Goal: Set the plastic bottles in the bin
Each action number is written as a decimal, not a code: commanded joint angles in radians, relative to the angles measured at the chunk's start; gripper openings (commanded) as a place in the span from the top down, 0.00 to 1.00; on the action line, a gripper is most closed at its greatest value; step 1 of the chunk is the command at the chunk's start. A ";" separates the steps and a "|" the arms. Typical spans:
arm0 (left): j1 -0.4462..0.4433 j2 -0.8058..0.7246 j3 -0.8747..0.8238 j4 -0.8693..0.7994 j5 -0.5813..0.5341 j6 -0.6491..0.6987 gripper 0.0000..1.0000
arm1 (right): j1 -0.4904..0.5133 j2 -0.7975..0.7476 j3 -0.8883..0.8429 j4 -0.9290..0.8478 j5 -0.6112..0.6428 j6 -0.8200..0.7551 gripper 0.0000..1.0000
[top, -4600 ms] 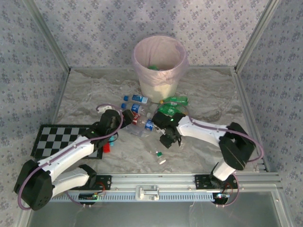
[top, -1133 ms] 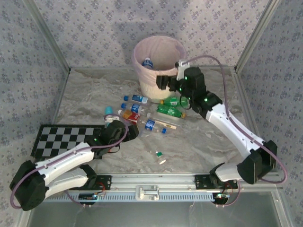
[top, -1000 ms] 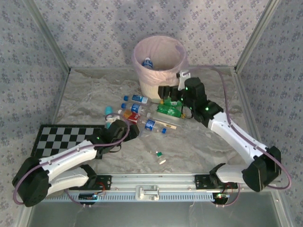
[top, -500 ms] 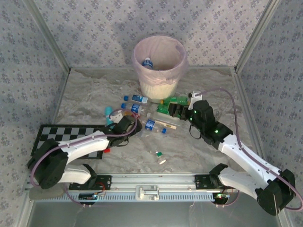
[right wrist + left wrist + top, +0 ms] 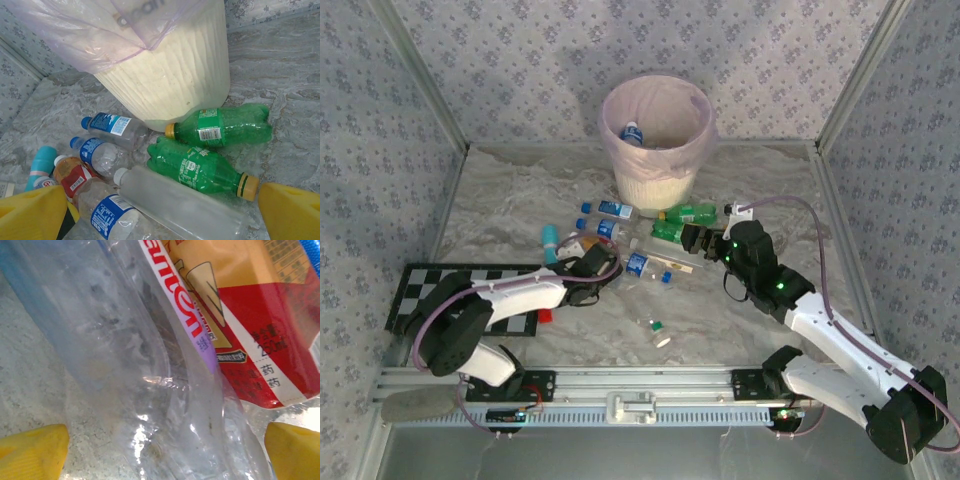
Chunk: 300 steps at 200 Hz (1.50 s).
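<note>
Two robot claws at a heap of plastic bottles (image 5: 608,229) in front of a bin (image 5: 655,185).
We see the cream bin, lined with a pink bag (image 5: 692,100), at the back of the table (image 5: 500,190), with one blue-labelled bottle (image 5: 632,132) inside it. The other bottles lie on the table just in front of it. The left claw (image 5: 165,440) stands wide, its yellow fingertips (image 5: 32,450) either side of a clear bottle (image 5: 125,365) that lies beside a red-labelled bottle (image 5: 250,315). The right claw (image 5: 160,210) is wide and empty, near two green bottles (image 5: 220,125) at the bin's foot.
</note>
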 commanded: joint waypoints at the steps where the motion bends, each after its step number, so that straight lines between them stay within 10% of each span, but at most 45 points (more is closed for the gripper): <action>1: -0.005 0.015 0.021 -0.017 -0.031 -0.037 0.00 | -0.004 0.003 -0.003 -0.008 0.011 0.014 0.00; 300: -0.008 -0.213 -0.046 -0.044 -0.178 -0.019 0.54 | -0.004 0.027 -0.005 0.006 0.003 0.035 0.00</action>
